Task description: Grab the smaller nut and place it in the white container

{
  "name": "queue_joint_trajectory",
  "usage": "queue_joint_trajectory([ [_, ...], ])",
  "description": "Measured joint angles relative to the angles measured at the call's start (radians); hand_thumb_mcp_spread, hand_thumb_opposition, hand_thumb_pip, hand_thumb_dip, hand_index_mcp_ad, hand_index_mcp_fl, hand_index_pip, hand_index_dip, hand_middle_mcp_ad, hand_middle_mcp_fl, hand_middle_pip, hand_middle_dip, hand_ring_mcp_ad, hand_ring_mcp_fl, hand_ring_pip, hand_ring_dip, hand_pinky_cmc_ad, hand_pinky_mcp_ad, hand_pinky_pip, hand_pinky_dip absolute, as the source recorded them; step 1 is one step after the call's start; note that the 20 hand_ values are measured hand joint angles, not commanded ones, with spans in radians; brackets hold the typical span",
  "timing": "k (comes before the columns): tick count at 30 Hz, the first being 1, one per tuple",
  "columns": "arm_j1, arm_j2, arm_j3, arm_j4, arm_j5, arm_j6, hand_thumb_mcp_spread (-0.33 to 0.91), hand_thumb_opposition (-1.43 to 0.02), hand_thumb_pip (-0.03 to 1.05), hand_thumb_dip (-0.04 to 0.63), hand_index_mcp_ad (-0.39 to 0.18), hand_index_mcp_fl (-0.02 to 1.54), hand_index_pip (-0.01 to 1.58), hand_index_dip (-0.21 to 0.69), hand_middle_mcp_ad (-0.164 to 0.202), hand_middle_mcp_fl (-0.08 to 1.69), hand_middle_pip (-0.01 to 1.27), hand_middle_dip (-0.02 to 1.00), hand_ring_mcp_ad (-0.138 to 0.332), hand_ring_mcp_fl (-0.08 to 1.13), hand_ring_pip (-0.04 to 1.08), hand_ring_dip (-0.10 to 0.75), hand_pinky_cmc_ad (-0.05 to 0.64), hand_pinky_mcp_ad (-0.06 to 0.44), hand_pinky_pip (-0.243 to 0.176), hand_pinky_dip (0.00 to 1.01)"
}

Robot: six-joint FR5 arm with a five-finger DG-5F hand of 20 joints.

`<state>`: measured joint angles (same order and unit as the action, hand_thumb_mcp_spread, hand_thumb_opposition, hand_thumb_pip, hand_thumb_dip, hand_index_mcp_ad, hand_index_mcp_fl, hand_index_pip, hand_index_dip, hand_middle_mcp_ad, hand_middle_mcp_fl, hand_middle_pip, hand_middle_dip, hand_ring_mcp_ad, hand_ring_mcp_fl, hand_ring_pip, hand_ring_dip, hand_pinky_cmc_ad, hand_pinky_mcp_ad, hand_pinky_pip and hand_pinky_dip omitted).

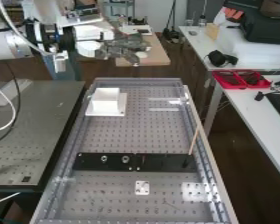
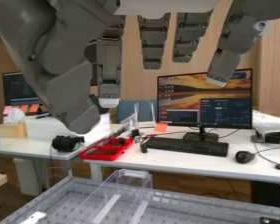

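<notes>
Straight-fingered hand [image 1: 123, 49] near the perforated bench [image 1: 117, 135]; monitor [image 2: 224, 110] on white desk [image 2: 177, 163].

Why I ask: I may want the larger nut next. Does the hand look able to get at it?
Probably yes, though not without moving first: the hand is open but well away, and the larger nut stands uncovered on the bar. The bearing beside it may crowd the grasp a little.
</notes>
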<state>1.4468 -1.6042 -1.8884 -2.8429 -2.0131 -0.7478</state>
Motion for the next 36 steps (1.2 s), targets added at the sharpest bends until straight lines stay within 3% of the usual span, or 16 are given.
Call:
queue_joint_trajectory([
  [4,-0.050,-0.010,0.075,-0.064,-0.002,0.001,0.27,-0.82,0.81,0.227,-0.187,0.05,1.14,-0.119,0.075,0.05,0.13,0.25,0.119,0.00,0.08,0.110,0.349,0.279,-0.096,0.65],
  [6,-0.084,-0.023,0.129,-0.105,0.004,-0.001,0.25,-0.81,0.75,0.223,-0.176,0.07,0.96,-0.117,0.075,0.05,0.13,0.25,0.126,0.00,0.08,0.110,0.349,0.279,-0.106,0.68],
  [9,-0.133,-0.050,0.200,-0.147,0.021,-0.003,0.24,-0.79,0.73,0.222,-0.182,0.13,0.68,-0.108,0.070,0.06,0.13,0.25,0.129,0.00,0.08,0.108,0.353,0.279,-0.105,0.68],
  [14,-0.214,-0.124,0.313,-0.188,0.079,0.008,0.23,-0.79,0.73,0.204,-0.154,0.21,0.43,-0.026,0.075,0.06,0.13,0.26,0.124,0.00,0.08,0.112,0.367,0.297,-0.105,0.69],
  [17,-0.241,-0.159,0.351,-0.193,0.117,0.025,0.22,-0.77,0.71,0.204,-0.138,0.24,0.32,0.005,0.075,0.06,0.14,0.26,0.148,0.00,0.08,0.112,0.379,0.297,-0.105,0.69],
  [36,-0.234,-0.174,0.369,-0.190,0.219,0.053,0.22,-0.76,0.69,0.188,-0.138,0.27,0.14,0.087,0.075,0.06,0.13,0.27,0.147,0.00,0.08,0.112,0.398,0.295,-0.105,0.69],
])
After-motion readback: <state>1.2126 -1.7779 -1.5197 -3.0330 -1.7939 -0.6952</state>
